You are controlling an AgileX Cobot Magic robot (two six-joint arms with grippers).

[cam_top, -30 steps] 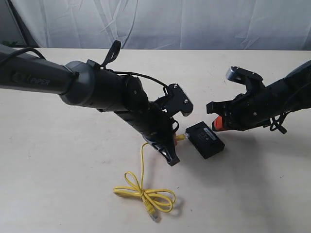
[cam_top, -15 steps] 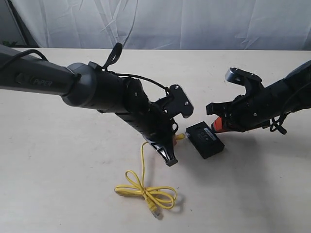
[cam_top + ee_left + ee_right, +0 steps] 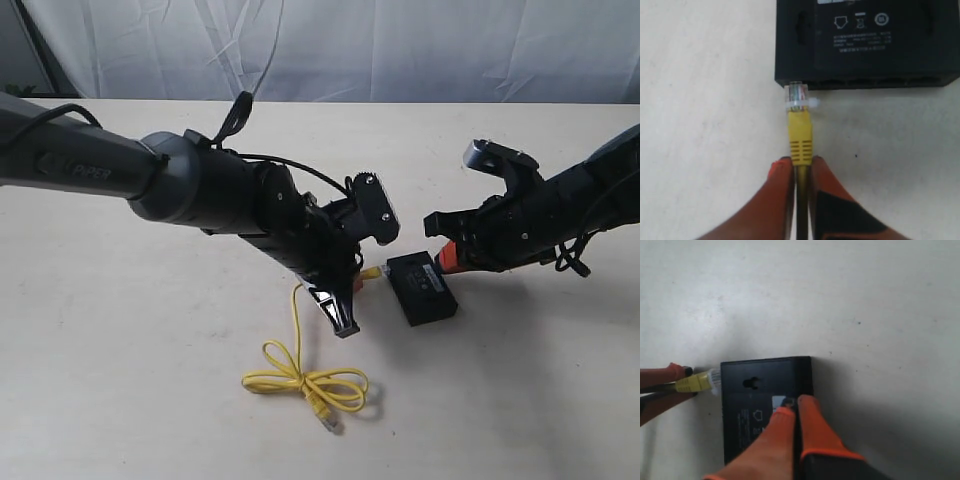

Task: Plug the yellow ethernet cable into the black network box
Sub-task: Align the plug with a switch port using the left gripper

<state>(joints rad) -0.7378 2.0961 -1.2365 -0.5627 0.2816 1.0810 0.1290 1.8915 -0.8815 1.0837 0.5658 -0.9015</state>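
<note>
**Plug at the box's port side**

The box lies flat near the middle of the tabletop. The left gripper is clamped on the cable just behind its clear plug, whose tip meets the port side by one corner; whether it is seated cannot be told. The right gripper, fingers pressed together, rests on the box's top. Spare loops lie toward the near edge.
</note>
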